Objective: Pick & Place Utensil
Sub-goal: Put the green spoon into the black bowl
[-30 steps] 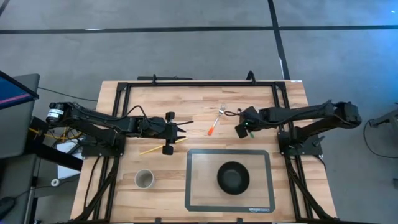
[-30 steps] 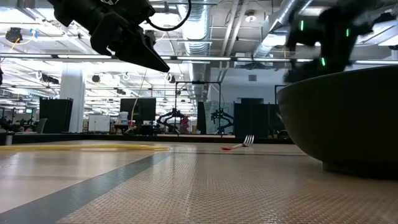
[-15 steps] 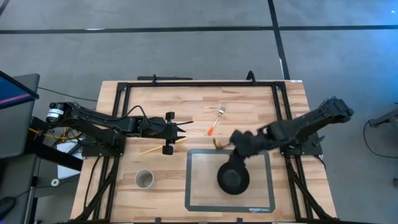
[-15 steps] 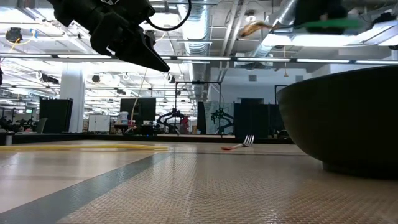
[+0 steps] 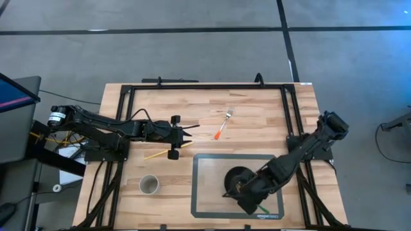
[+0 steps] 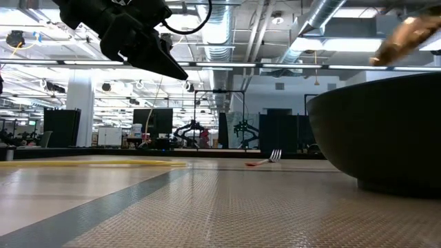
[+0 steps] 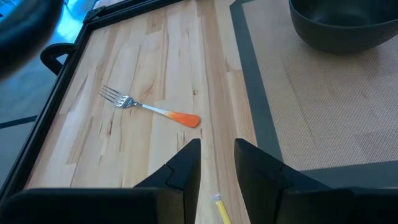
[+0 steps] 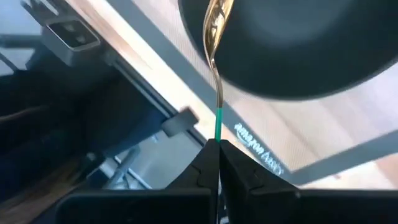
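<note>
A spoon with a gold bowl (image 8: 217, 15) and a green handle is in my right gripper (image 8: 218, 149), which is shut on it and hovers over the black bowl (image 8: 292, 50). In the high view that gripper (image 5: 241, 191) covers the near part of the bowl (image 5: 236, 174) on the grey mat. The low view shows the gold spoon (image 6: 406, 38) above the bowl's rim (image 6: 386, 131). A fork with an orange handle (image 5: 223, 124) lies flat on the wood. My left gripper (image 5: 191, 131) waits above the table's left half, slightly open (image 7: 217, 149). My right gripper pinches the spoon's green handle (image 8: 218, 127) between its two fingers. The spoon runs straight on past the fingertips, in line with the fingers. It is lifted clear, and its gold bowl end hangs over the black bowl. The handle's free end (image 5: 262, 208) sticks out behind the gripper.
A yellow stick (image 5: 157, 153) lies on the wood under the left gripper. A small grey cup (image 5: 149, 185) stands near the near-left corner. The grey mat (image 5: 205, 186) has bare room left of the bowl. A black frame (image 5: 205, 85) runs around the table.
My right arm has swung from beside the fork, at the table's far right, toward the near edge, carrying the spoon over the mat to above the black bowl. The fork, the bowl and my left arm have kept still.
</note>
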